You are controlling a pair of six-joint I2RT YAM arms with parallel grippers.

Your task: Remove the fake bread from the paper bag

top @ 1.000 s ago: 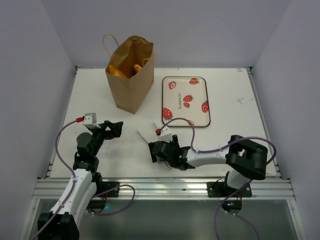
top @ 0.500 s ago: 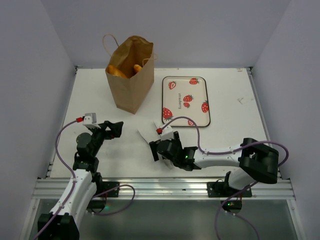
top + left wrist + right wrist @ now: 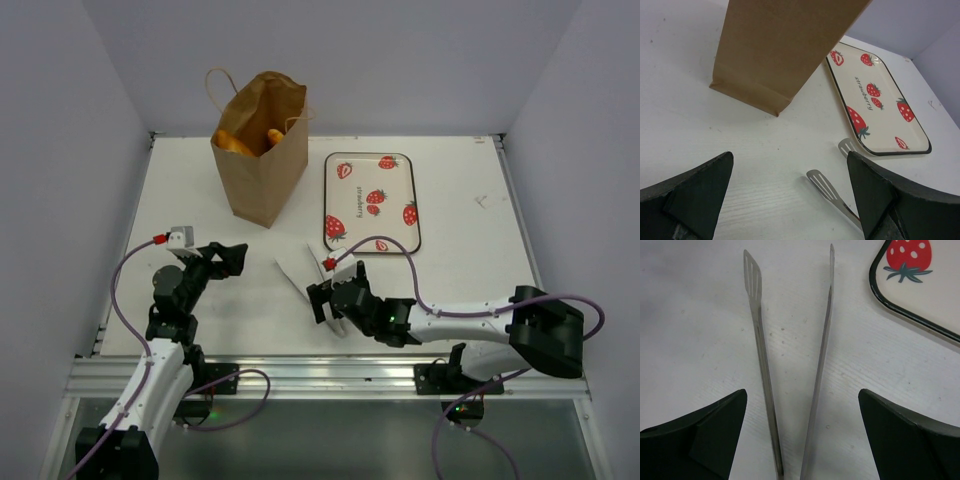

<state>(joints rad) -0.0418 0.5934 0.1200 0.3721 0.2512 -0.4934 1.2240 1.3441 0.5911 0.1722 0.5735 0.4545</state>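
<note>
Bread (image 3: 237,143) mostly hidden in bag (image 3: 262,178) (only tops show). Right wrist view: tongs (image 3: 753,277) cut off below at hinge end; tray (image 3: 935,295) cropped to a corner.

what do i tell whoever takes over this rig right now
Left gripper: jaws open, holding nothing, at the near left.
Right gripper: jaws open, straddling the metal tongs lying on the white table, not closed on them.
Brown kraft paper bag: upright at the far left, mouth open.
Glossy golden-orange fake bread: inside the bag, tops showing.
Strawberry-print tray: right of the bag, no bread on it.
Done: no bread removed yet.
Left: probably grip the tongs, then take every piece out of the bag.
</note>
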